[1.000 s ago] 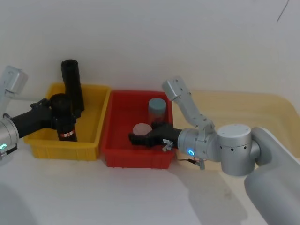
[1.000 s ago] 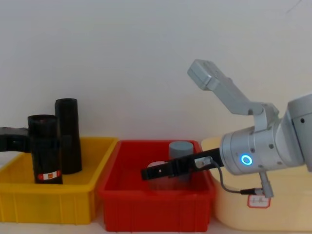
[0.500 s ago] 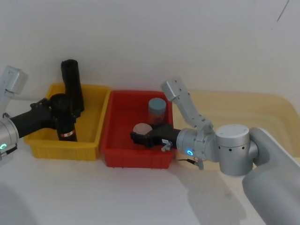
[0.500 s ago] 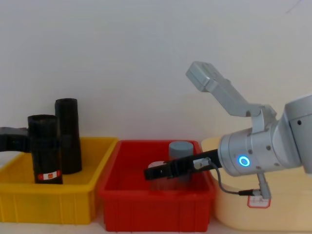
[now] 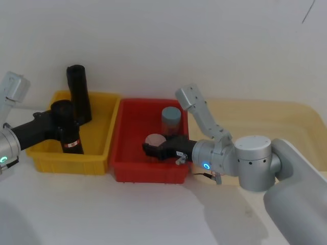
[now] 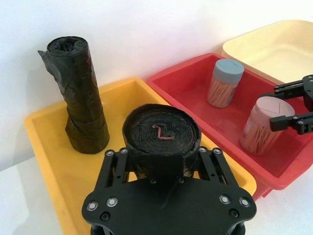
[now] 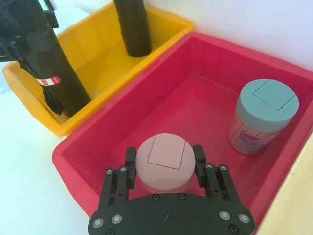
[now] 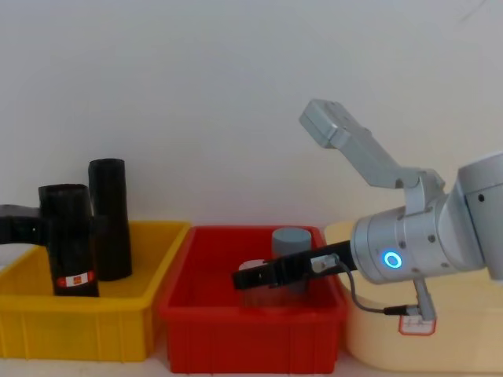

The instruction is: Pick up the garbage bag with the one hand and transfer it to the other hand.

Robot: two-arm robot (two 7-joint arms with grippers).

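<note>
Left gripper (image 6: 161, 161) is clenched on the garbage bag (image 8: 69, 236), upright between its jaws. Right gripper (image 7: 164, 156) at its 3 o'clock, spread around a pink-lidded jar (image 7: 165, 164), seemingly not touching.

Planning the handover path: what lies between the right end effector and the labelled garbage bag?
In the head view, the adjoining walls of the yellow bin and the red bin lie there.

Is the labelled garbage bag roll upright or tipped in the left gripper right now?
Upright. Chest view shows the garbage bag standing vertical in the yellow bin, left gripper clamped round its upper part.
</note>
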